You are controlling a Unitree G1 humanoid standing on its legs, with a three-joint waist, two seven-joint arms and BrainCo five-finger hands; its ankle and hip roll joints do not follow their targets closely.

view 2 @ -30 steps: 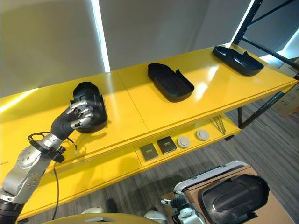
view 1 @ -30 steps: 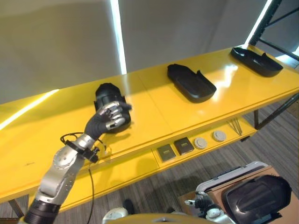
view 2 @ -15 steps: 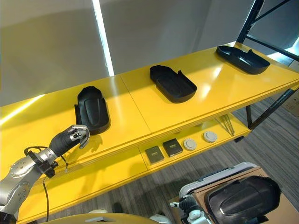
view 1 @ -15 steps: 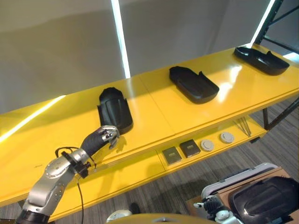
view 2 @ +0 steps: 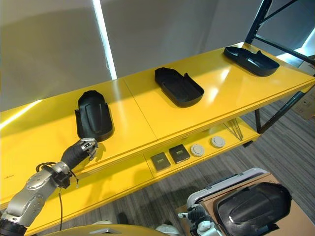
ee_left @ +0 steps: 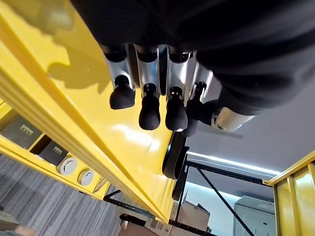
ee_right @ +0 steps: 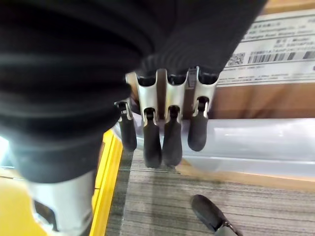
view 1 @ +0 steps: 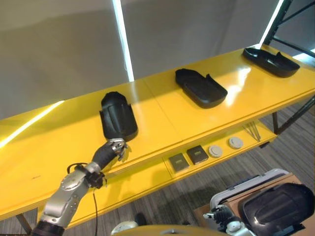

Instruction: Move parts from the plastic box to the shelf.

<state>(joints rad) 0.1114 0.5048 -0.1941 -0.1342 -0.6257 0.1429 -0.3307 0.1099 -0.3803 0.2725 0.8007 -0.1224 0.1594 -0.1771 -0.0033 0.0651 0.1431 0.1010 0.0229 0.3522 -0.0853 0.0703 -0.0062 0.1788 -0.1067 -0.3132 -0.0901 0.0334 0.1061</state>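
Now our empty left hand [view 1: 114, 148], fingers relaxed, hangs near the smooth black part [view 1: 117, 116] lying lengthwise across the glossy yellow shelf [view 1: 162, 115]

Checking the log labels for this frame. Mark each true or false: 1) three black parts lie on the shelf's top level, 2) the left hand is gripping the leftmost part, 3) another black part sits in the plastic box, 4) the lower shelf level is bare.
1) True: a leftmost part, a middle part and a far-right part lie on the yellow shelf.
2) False: the left hand is off the part, near the shelf's front edge, fingers relaxed and holding nothing.
3) True: a black part rests in the plastic box at lower right.
4) False: two dark square pieces and two round discs lie on the lower level.
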